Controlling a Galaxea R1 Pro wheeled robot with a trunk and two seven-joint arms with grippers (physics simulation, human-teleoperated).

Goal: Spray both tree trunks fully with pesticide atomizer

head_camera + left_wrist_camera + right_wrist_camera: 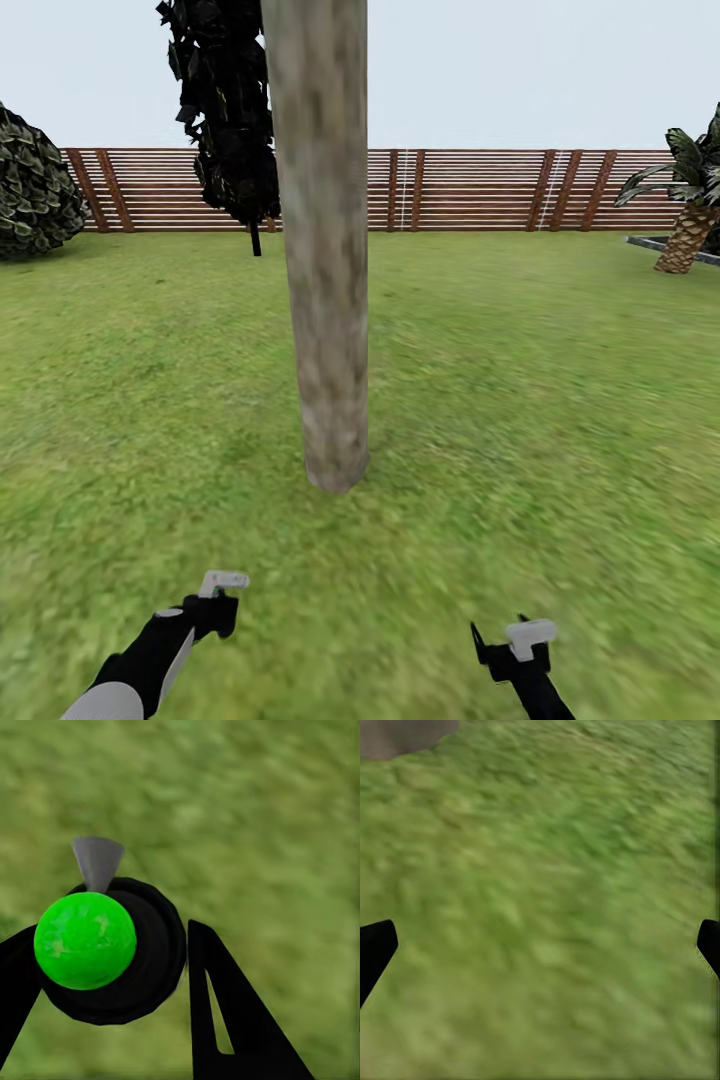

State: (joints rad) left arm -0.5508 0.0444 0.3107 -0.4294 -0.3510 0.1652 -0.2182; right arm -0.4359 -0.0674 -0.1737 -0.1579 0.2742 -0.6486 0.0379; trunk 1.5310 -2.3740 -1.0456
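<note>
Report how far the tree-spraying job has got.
Pickup looks done: the left pincer is closed around the atomizer, seemingly nozzle-forward. The robot faces one thick tree trunk, whose bark shows no visible coating. Both trees remain to spray. The right pincer is open above the grass.

Tree trunk (325, 250): matt, mottled grey-beige bark, fairly smooth. Lawn (540, 400): soft, blurred green grass. Fence (480, 190): brown wooden slats, matt. Atomizer (94, 945) between the left gripper's fingers (225, 1020): glossy green ball on matt black body, grey nozzle.
</note>
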